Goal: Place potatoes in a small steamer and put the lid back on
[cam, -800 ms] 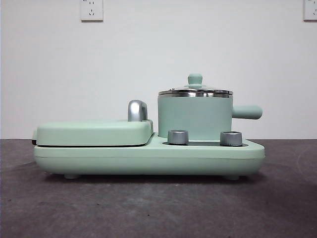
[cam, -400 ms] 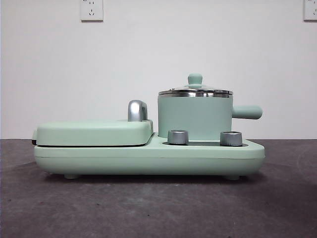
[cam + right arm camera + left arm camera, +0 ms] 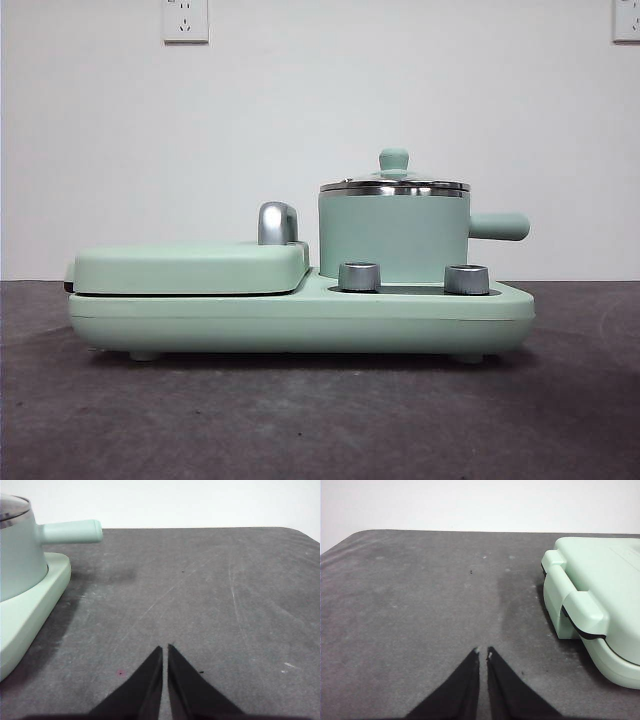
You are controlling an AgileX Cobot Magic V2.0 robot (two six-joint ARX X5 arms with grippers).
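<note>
In the front view, the small steamer [image 3: 393,238] is sitting on the right half of a mint-green cooker base [image 3: 300,318], its stubby side handle [image 3: 497,226] pointing toward three o'clock. The lid [image 3: 394,184] is resting closed on the steel rim, its knob uppermost. A flat griddle cover [image 3: 190,268] is lying at nine o'clock from the pot. No arm is showing here, and no potato is appearing anywhere.

In the left wrist view, the left gripper [image 3: 483,653] is hanging over the bare grey table [image 3: 420,610], jaws pressed nearly together and holding nothing. The griddle end of the cooker is lying toward two o'clock from its tips, well apart.

In the right wrist view, the right gripper [image 3: 165,648] is likewise hovering empty, jaws almost touching. The steamer is sitting toward ten o'clock from its tips, with the side handle reaching toward this arm's side.

Judging from this, the right arm is the nearer one to the pot, so the lid would probably fall to it. Where the potato lies I cannot tell.
</note>
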